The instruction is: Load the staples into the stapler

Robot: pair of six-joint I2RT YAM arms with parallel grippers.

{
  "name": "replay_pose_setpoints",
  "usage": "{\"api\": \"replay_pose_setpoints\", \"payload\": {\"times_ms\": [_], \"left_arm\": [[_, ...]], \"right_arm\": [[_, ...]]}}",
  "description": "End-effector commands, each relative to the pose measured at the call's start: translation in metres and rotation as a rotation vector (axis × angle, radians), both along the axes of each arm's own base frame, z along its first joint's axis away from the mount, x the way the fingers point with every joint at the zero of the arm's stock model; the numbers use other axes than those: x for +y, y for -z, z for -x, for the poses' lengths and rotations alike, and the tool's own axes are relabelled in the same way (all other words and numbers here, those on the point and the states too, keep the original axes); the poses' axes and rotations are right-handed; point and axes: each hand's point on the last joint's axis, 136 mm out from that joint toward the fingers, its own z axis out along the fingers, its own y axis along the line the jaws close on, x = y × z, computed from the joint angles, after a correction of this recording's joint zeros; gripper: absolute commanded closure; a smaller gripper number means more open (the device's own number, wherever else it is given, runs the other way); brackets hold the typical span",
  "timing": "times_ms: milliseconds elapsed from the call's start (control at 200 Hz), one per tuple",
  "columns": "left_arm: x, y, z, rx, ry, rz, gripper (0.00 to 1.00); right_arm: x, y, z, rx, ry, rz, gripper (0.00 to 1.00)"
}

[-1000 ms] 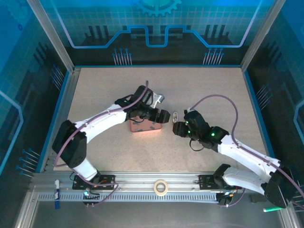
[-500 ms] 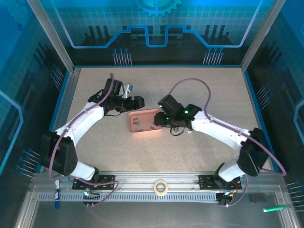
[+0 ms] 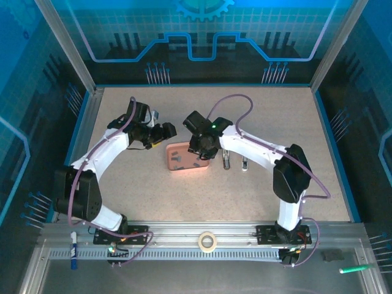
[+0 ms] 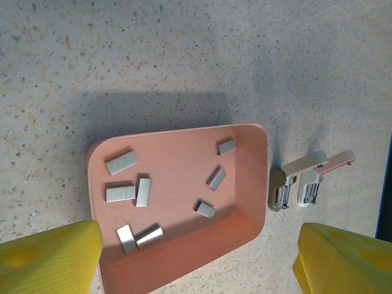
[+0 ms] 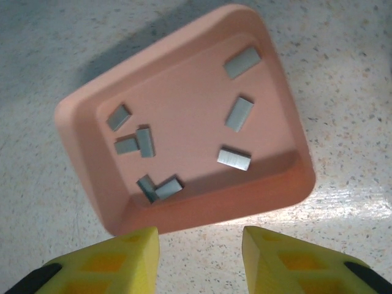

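Note:
The staples [image 4: 121,163] are several small grey metal strips scattered in the pink tray [image 4: 202,245]; from the right wrist they [image 5: 233,158] lie in the same tray [image 5: 214,208]. The stapler [image 4: 288,184] lies on the table just right of the tray, as two small pieces side by side [image 3: 226,160]. My left gripper [image 4: 196,263] hovers open above the tray's edge, at the tray's back left corner [image 3: 164,135] from above. My right gripper [image 5: 199,257] is open and empty too, above the tray's back right corner [image 3: 202,150].
The speckled table [image 3: 275,122] is bare to the right and behind. A roll of tape [image 3: 207,241] sits on the front rail, a marker [image 3: 73,247] at the front left. Metal frame posts stand at the sides.
The left gripper drew back and left off the tray. The right arm swung left to the tray, uncovering the stapler on the table, and its jaws narrowed a little.

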Motion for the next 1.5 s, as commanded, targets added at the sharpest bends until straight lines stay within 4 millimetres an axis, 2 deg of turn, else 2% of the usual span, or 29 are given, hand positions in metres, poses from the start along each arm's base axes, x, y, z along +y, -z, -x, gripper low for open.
{"api": "replay_pose_setpoints", "payload": {"times_ms": [0, 215, 370, 650, 1211, 1496], "left_arm": [[0.006, 0.0, 0.002, 0.043, -0.031, 0.01, 0.15], [0.011, 0.004, 0.002, 0.053, 0.0, 0.003, 0.15], [0.025, 0.011, 0.0, 0.055, 0.002, -0.02, 0.16], [0.028, 0.011, -0.001, 0.039, 0.057, -0.028, 0.16], [0.034, 0.016, -0.006, 0.07, 0.054, -0.004, 0.16], [0.034, 0.017, -0.006, 0.072, 0.051, 0.012, 0.16]], "right_arm": [[-0.013, 0.019, 0.003, 0.102, 0.148, 0.022, 0.59], [-0.01, 0.034, -0.008, 0.1, 0.2, 0.056, 0.63], [0.0, 0.046, -0.016, 0.107, 0.195, 0.083, 0.64], [-0.001, 0.05, -0.032, 0.068, 0.216, 0.146, 0.66], [0.001, 0.088, -0.022, 0.14, 0.365, 0.196, 0.65], [0.0, 0.094, -0.024, 0.134, 0.393, 0.203, 0.66]]}}
